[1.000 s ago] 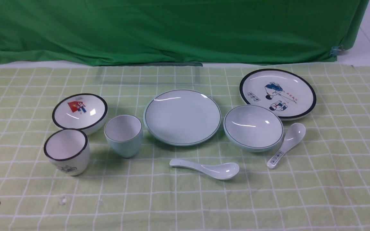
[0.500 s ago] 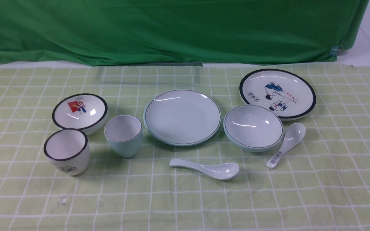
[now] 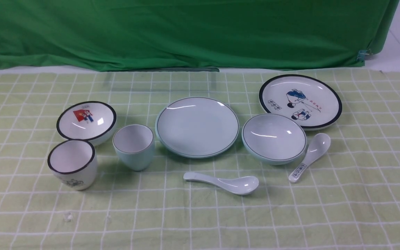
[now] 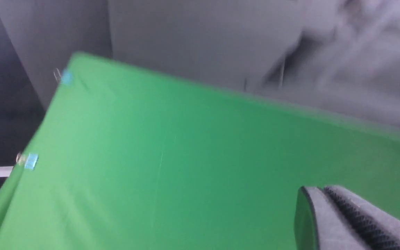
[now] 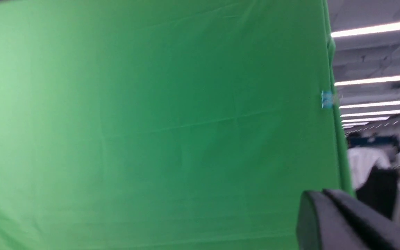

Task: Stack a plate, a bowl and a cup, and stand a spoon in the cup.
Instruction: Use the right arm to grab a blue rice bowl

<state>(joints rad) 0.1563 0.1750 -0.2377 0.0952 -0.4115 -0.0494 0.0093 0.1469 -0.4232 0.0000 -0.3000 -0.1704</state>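
front view: plate (image 3: 196, 126), glossy pale blue-green with thin dark rim; left and right jaws pressed together.

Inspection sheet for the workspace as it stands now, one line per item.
Surface: green checked tablecloth, lying flat.
Job's things: plate, bowl, cup and spoon all separate on the cloth; nothing stacked; cup upright, spoon lying flat.
Clutter: printed plate, printed bowl, printed cup, printed spoon.
Grippers: left gripper shut, empty; right gripper shut, empty; neither in front view.
Cables: nothing seen.
Surroundings: green backdrop behind the table.
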